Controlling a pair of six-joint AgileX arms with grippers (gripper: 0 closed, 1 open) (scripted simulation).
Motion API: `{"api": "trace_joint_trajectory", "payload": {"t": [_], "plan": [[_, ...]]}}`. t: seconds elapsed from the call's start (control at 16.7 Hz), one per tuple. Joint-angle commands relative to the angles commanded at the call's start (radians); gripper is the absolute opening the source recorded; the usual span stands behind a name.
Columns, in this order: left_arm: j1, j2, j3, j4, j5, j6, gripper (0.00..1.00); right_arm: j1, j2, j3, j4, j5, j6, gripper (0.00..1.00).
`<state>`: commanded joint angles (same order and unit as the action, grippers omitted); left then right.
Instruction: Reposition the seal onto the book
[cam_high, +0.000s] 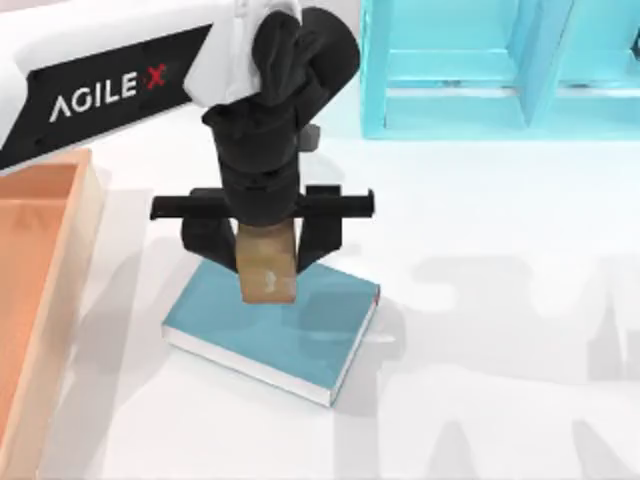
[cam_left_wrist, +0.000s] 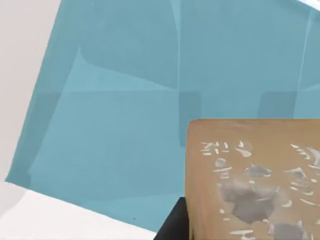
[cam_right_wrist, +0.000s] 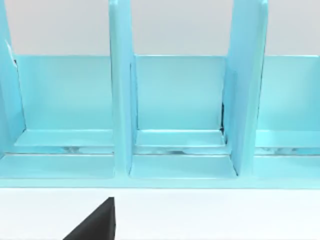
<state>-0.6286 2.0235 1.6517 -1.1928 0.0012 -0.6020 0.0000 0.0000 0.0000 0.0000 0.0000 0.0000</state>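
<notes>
On the white worktop (cam_high: 480, 400), the book (cam_high: 300, 335) lies flat. Above its cover the left gripper (cam_high: 266, 255) has its fingers closed around the seal (cam_high: 268, 268). Carrying looks done; lowering and release remain. Beyond stands the cyan shelf (cam_high: 480, 70).

White AgileX-lettered arm (cam_high: 110, 75), black wrist

Layout, top view. The book (cam_high: 290, 335) lies on the table (cam_high: 500, 400), left of centre. The seal (cam_high: 266, 265) stands over the book's far part, between the fingers of the left gripper (cam_high: 262, 245). A tray (cam_high: 40, 270) lies at the table's left edge, beside the book. A shelf unit (cam_high: 480, 70) stands at the far right.
</notes>
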Motion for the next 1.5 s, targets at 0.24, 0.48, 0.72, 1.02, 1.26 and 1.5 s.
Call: {"api": "trace_joint_trajectory", "payload": {"t": [0.24, 0.48, 0.72, 1.02, 1.26, 1.5], "plan": [[-0.003, 0.001, 0.011, -0.013, -0.001, -0.002, 0.0, 0.0, 0.0, 0.0, 0.0, 0.0, 0.0, 1.0], [-0.004, 0.001, 0.014, -0.016, -0.001, -0.003, 0.0, 0.0, 0.0, 0.0, 0.0, 0.0, 0.0, 1.0], [-0.004, 0.001, 0.014, -0.016, -0.001, -0.003, 0.3, 0.0, 0.0, 0.0, 0.0, 0.0, 0.0, 1.0], [-0.004, 0.001, 0.014, -0.016, -0.001, -0.003, 0.68, 0.0, 0.0, 0.0, 0.0, 0.0, 0.0, 1.0], [-0.004, 0.001, 0.014, -0.016, -0.001, -0.003, 0.98, 0.0, 0.0, 0.0, 0.0, 0.0, 0.0, 1.0], [-0.004, 0.001, 0.014, -0.016, -0.001, -0.003, 1.0, 0.0, 0.0, 0.0, 0.0, 0.0, 0.0, 1.0]]}}
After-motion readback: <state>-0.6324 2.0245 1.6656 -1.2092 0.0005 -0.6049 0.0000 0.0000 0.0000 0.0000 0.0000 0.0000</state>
